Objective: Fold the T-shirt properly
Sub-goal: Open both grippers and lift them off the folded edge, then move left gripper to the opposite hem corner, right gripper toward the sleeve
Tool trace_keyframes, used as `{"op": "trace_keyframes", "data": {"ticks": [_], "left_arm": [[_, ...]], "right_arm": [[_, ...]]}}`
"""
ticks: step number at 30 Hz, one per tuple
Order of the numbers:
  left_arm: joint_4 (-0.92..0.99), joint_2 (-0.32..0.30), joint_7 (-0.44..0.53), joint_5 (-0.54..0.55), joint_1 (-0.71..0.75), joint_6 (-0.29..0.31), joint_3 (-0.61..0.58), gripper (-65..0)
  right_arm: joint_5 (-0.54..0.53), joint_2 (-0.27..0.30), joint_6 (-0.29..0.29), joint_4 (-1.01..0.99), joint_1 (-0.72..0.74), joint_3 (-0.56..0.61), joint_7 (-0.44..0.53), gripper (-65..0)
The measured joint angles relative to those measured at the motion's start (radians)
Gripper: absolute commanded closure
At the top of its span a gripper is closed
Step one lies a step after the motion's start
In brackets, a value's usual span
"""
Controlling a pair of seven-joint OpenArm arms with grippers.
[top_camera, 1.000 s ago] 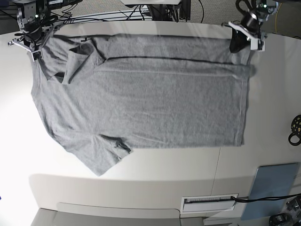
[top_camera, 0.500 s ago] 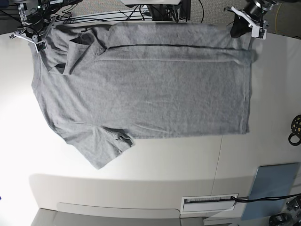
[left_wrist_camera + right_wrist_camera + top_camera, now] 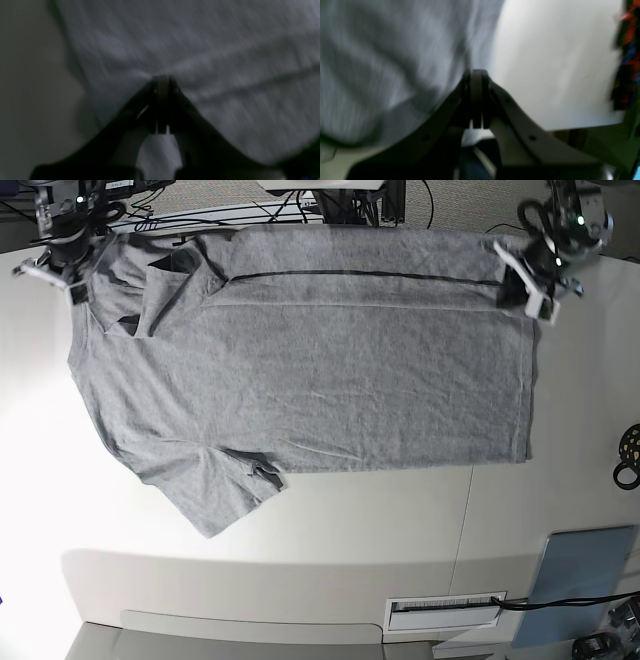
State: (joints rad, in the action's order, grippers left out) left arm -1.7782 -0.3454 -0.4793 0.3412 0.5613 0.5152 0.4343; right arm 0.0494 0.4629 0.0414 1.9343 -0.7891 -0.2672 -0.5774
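Observation:
The heather-grey T-shirt [image 3: 320, 380] lies spread on the white table [image 3: 350, 530], plain side up, collar end to the left and hem to the right. Its far strip lies folded, with a dark shadow line under it. My left gripper [image 3: 525, 288] is shut, empty, above the far hem corner; the left wrist view shows its closed tips [image 3: 162, 80] above the grey fabric [image 3: 225, 50]. My right gripper [image 3: 62, 268] is shut, empty, above the far shoulder end; the right wrist view shows the closed tips [image 3: 476, 73] at the cloth's [image 3: 382, 62] edge. One sleeve [image 3: 225, 495] points toward the near side.
A grey-blue flat pad [image 3: 585, 575] lies at the near right. A black ringed object [image 3: 630, 455] sits at the right edge. Cables [image 3: 300, 210] run along the far edge. A white labelled slot [image 3: 445, 612] is at the near edge.
Both grippers first drew the shirt's far edge away, sliding the whole shirt farther back. The left gripper has since risen a little and moved toward the near side.

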Motion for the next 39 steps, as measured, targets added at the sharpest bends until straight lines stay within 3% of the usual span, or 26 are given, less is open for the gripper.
{"op": "trace_keyframes", "data": {"ticks": [5, 7, 10, 12, 17, 22, 23, 26, 32, 39], "left_arm": [[0.026, 0.000, -0.001, 0.002, -0.155, -0.118, 0.003, 0.0], [0.068, 0.000, -0.001, 0.002, -0.228, -0.127, 0.004, -1.3], [0.143, 0.002, -0.002, 0.003, -0.322, -0.126, 0.003, -26.7], [0.203, 0.003, -0.003, 0.002, -0.382, -0.127, 0.003, -32.0], [0.415, 0.003, -0.002, 0.022, -0.544, -0.125, 0.002, -32.0], [0.647, 0.000, -0.008, 0.018, -0.705, -0.098, 0.002, -32.0], [0.687, -0.005, -0.007, 0.011, -0.734, -0.071, 0.000, -32.0], [0.787, -0.022, -0.018, -0.036, -0.813, -0.068, -0.026, -32.0], [0.880, -0.037, -0.027, -0.107, -0.884, -0.143, -0.090, -32.0], [0.880, -0.038, -0.019, -0.121, -0.886, -0.122, -0.100, -32.0]], "right_arm": [[-0.005, -0.001, 0.001, 0.022, 0.058, -0.033, 0.025, 0.0], [-0.011, -0.001, 0.019, 0.022, 0.098, -0.031, -0.016, 0.0], [-0.017, -0.001, 0.075, 0.022, 0.149, -0.031, -0.065, -10.9], [-0.017, -0.001, 0.102, 0.022, 0.173, -0.031, -0.069, -17.6], [-0.016, -0.001, 0.188, 0.022, 0.224, -0.031, -0.062, -20.6], [-0.016, -0.004, 0.185, 0.022, 0.257, -0.031, -0.061, -20.6], [-0.016, -0.009, 0.191, 0.022, 0.261, -0.031, -0.061, -20.6], [-0.022, -0.037, 0.190, 0.022, 0.271, -0.031, -0.058, -20.6], [-0.065, -0.070, 0.192, 0.022, 0.271, -0.031, -0.067, -20.6], [-0.110, -0.105, 0.232, 0.021, 0.329, 0.088, -0.177, -20.6]]}}
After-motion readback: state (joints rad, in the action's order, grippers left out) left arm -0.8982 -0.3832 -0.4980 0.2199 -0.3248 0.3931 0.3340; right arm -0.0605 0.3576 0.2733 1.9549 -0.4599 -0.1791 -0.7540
